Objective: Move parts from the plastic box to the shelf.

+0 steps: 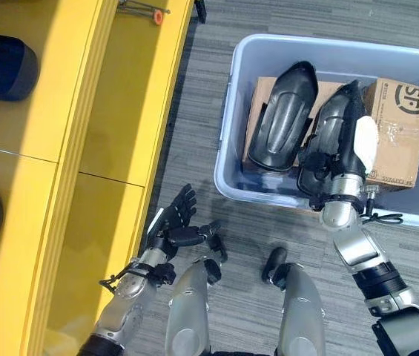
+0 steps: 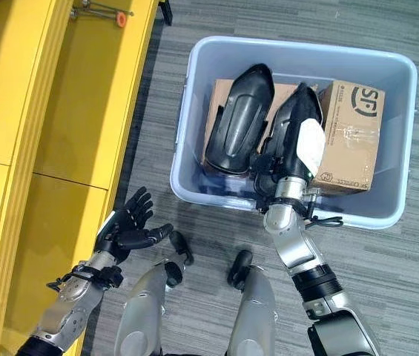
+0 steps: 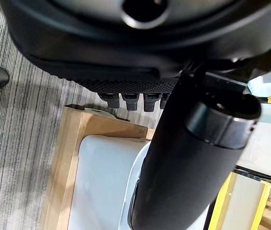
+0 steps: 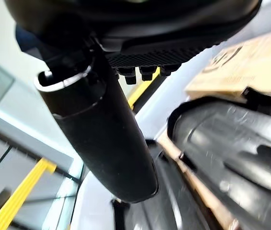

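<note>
Black right hand (image 1: 340,148) inside plastic box (image 1: 231,111), over dark part (image 1: 326,133)

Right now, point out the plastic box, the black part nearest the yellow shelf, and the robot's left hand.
plastic box (image 1: 228,141): left eye view, on its bare left wall.
black part (image 1: 282,119): left eye view, middle of its curved shell.
left hand (image 2: 124,226): right eye view, on the palm, its fingers spread above the carpet.

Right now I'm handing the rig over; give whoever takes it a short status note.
Left hand: open, idle above the floor beside the yellow shelf.
Right hand: inside the plastic box, over the right black part; grip unclear.
Left black part lies on cardboard boxes in the box.
Done: neither part moved.
Left: lift both parts to the shelf.
</note>
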